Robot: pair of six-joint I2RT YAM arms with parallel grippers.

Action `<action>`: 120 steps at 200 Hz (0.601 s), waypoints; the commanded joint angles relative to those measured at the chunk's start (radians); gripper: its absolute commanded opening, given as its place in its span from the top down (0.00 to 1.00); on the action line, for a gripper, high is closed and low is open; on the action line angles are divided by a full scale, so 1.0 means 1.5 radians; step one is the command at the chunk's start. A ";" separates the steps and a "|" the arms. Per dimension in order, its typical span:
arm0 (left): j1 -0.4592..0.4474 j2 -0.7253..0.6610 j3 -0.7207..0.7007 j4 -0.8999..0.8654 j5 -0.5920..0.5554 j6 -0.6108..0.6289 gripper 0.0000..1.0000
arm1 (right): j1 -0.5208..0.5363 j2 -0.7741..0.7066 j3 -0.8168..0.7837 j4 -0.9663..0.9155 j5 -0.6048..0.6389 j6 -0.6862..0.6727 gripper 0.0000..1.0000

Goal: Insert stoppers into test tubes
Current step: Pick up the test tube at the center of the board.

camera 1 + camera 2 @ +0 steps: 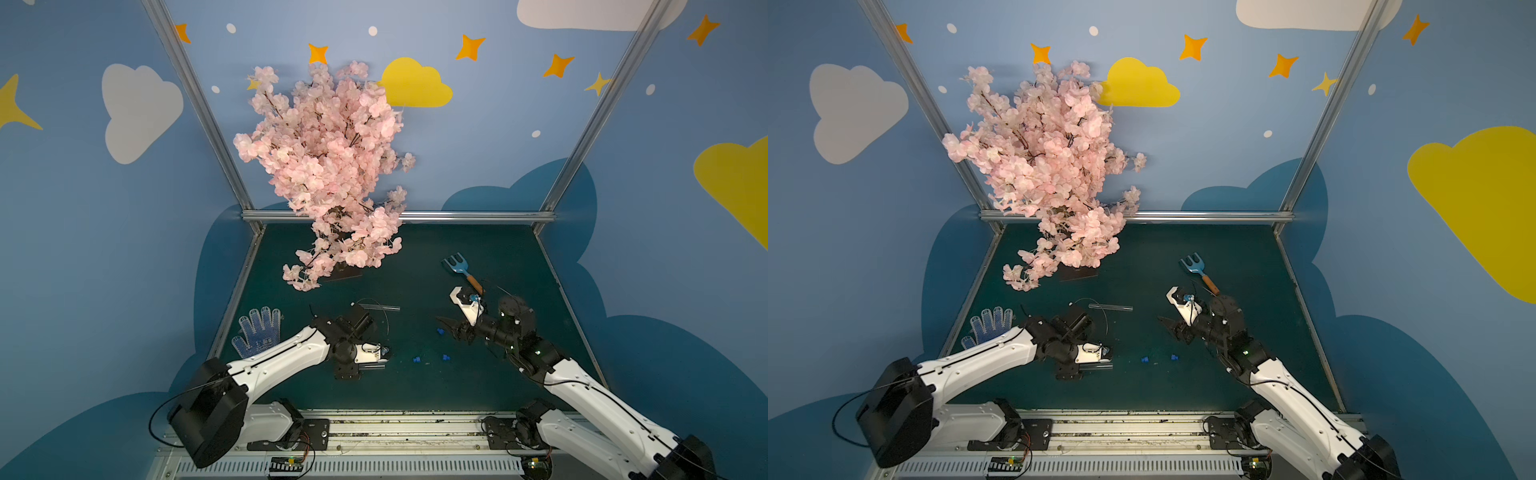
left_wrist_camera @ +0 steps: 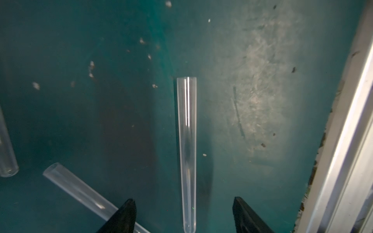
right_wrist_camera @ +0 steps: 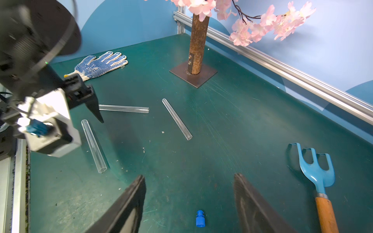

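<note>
Test tubes (image 3: 177,119), three of them, lie flat on the green tabletop (image 3: 232,113), from its middle out toward 7 o'clock, every mouth unplugged. The stoppers (image 1: 416,360) lie loose around 5 o'clock, apart from the tubes. The left pincer (image 2: 182,199) stands wide open astride the rounded end of one tube, neither jaw touching it. The right pincer (image 3: 189,176) is just as wide and empty, with one stopper on the tabletop between its jaws.

The tubes look light, stiff and smooth, so they will likely roll or slip out of a loose pinch, and may crack under a hard one. A hold nearer the mouth than the closed end should brace the push better. The stoppers are tiny — best taken by the wider cap, with the narrow step left free.

In both top views the clear tubes nearly vanish against the dark surface. Only two can be made out — the third is presumably under the left arm. The left wrist view cuts off two tubes. How high either pincer hangs cannot be told.
</note>
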 commanded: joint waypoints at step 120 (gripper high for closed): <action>0.007 0.139 0.029 0.049 0.022 0.023 0.60 | 0.001 -0.037 -0.006 -0.024 0.028 -0.013 0.30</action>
